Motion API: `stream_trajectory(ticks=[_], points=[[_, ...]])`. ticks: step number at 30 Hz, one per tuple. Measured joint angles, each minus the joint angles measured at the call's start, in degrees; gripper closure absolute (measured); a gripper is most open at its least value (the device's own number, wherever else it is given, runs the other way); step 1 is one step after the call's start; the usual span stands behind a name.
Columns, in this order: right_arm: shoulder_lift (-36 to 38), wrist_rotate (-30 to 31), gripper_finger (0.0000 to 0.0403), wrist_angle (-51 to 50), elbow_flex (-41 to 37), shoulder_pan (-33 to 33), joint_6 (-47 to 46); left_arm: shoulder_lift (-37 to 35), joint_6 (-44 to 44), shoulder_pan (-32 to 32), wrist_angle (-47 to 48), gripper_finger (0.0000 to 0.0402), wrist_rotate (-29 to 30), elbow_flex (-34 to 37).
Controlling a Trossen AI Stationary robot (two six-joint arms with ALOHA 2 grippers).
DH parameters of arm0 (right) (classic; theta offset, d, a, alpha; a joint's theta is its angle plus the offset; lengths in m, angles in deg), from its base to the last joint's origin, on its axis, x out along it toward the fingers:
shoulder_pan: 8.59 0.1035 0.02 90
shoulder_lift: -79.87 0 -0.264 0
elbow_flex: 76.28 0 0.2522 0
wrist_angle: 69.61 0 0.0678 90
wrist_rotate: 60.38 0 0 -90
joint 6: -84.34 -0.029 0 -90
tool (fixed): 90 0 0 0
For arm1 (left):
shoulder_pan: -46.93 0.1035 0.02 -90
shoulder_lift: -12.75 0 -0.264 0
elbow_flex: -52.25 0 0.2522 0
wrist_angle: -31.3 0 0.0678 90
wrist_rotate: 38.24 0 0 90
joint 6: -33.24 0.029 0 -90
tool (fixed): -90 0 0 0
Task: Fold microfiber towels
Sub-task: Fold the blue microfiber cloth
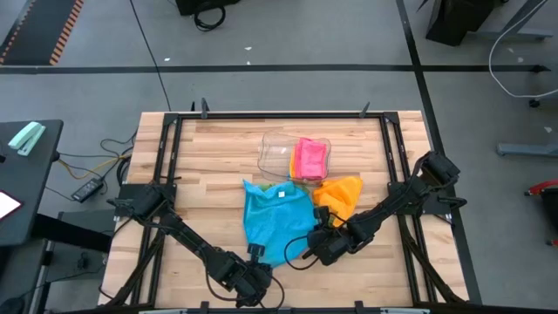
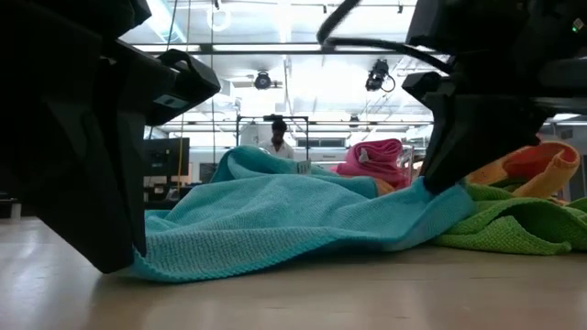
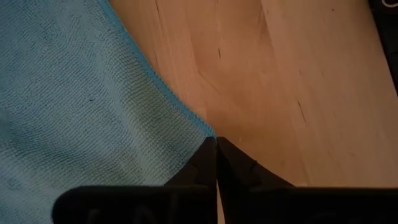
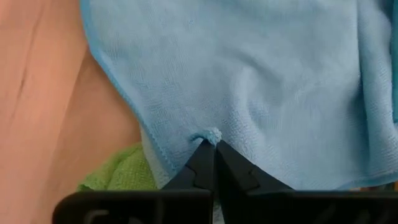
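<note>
Wooden worktop [image 1: 209,174] carries the blue towel [image 1: 275,218], spread loosely near its front edge, with a green towel [image 2: 514,225] tucked under its right side, an orange towel [image 1: 342,194] just beyond, and a pink towel [image 1: 309,159] in the clear tray [image 1: 277,150]. Left tool [image 3: 216,163] is clamped on the blue towel's near corner; right tool [image 4: 212,163] is pinched on a small tuft at the opposite edge. That thin bite may slip under tension, and lifting could drag the green towel along.
</note>
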Motion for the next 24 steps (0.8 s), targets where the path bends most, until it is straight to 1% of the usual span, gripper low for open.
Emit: stream_trajectory(ticks=[5,10,14,18,21,24], points=[[4.78,0.04,0.0395,0.26,0.6,1.5,-0.02,-2.56,-0.73,-0.45,0.4,0.0393,-0.02,0.0],[11.95,0.02,0.0395,0.51,0.62,2.48,-1.07,-8.16,-0.83,-0.83,0.61,0.0394,0.0,-0.09],[18.17,-2.35,0.0396,0.55,0.64,3.03,-2.52,-12.82,-2.89,-1.0,0.85,0.0389,-1.05,-0.09],[24.28,-2.77,0.0396,0.91,0.67,3.13,-2.95,-17.88,-3.29,-1.68,3.07,0.0396,-1.88,-0.07],[28.98,-2.85,0.0396,2.58,0.67,2.73,-2.64,-22.55,-3.27,-1.99,4.02,0.0395,-0.94,-0.07],[31.88,-4.79,0.0396,4.83,0.69,2.7,-2.0,-26.89,-1.42,-2.31,3.93,0.039,1.33,-0.07]])
